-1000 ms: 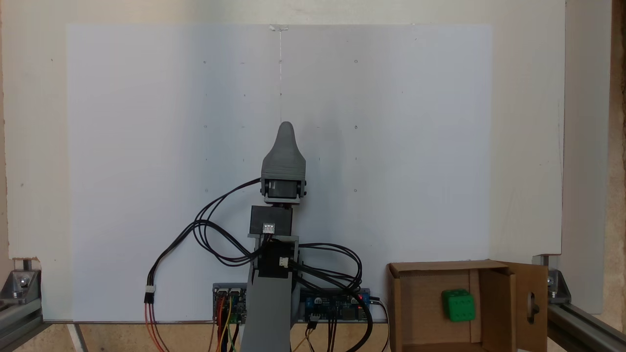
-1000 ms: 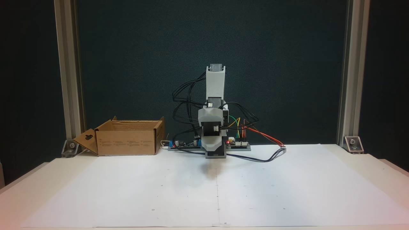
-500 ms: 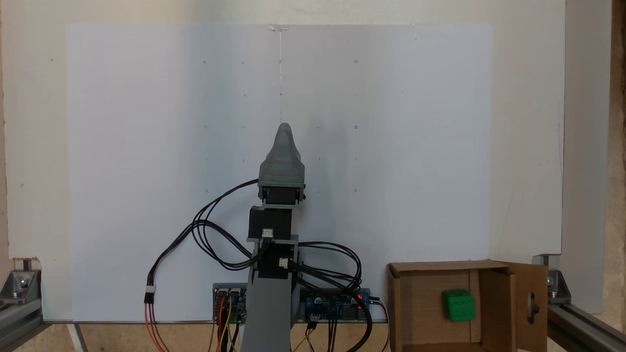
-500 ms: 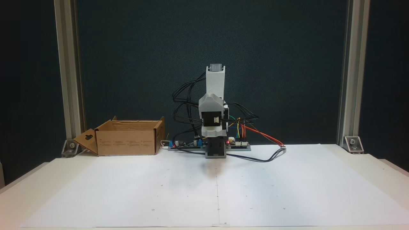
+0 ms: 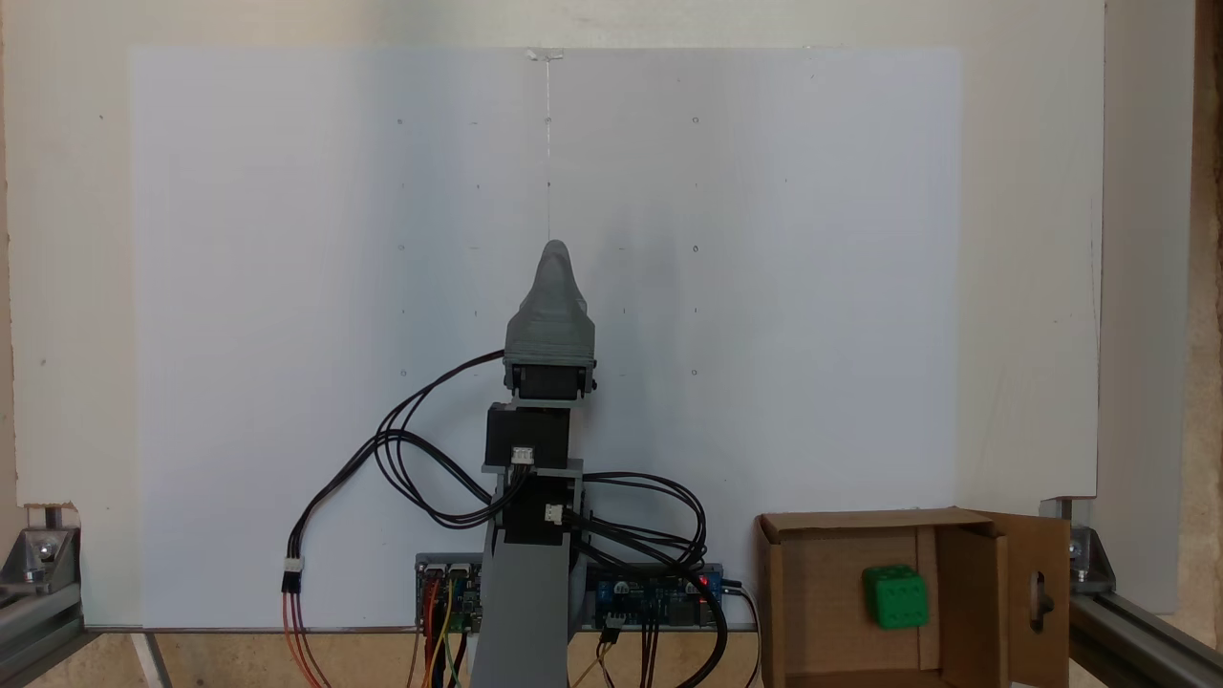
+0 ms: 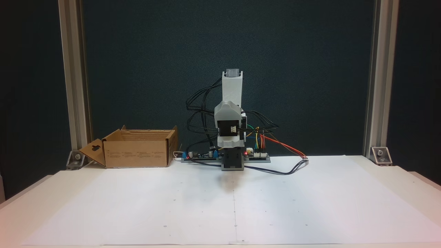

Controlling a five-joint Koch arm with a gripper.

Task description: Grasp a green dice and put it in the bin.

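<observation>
Since a second ago the claw has tilted up a little, and for the last half second nothing has shifted. The green dice [image 5: 895, 597] lies on the floor of the cardboard box [image 5: 776, 592], which stands at the worktop's back corner beside the arm's base, so the job looks done, with only settling left. The claw [image 5: 555, 250] points out over the sheet, well apart from the box; its jaws lie one behind the other, and they are partly open. The worktop [image 6: 406, 186] is pale, covered by a white paper sheet [image 6: 137, 206] with faint dots. Grey metal posts [image 6: 72, 86] frame a dark back wall [image 6: 310, 51].
</observation>
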